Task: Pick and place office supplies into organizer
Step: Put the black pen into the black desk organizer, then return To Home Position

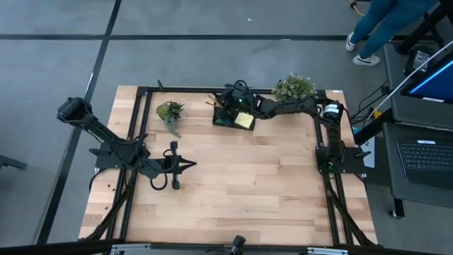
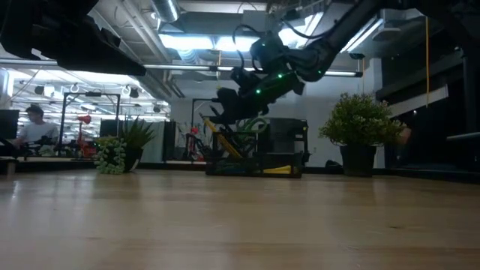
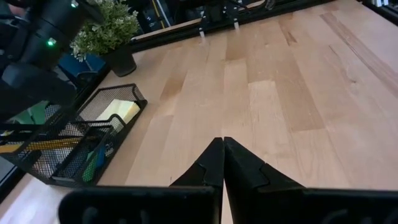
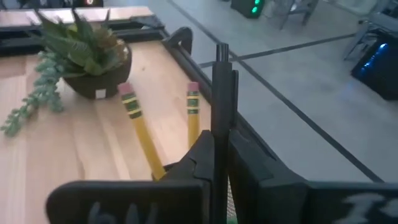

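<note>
Over on your left, the left hand rests low above the bare wooden surface, its fingers pressed together with nothing between them. Just beyond it, near the far edge, a small trailing plant stands on the surface. Move toward the middle and you reach the organizer, a black mesh box at the far edge. Its lower tray holds the yellow sticky-note pad; the neighbouring compartments hold something green and blue that you cannot make out clearly, and two pencils stand slanted in the taller section, eraser ends up. Your right hand hangs right over that taller section, clamped on a black pen that stands upright between its fingers. Further right, a bushy potted plant sits at the far edge beside the reaching right arm.
</note>
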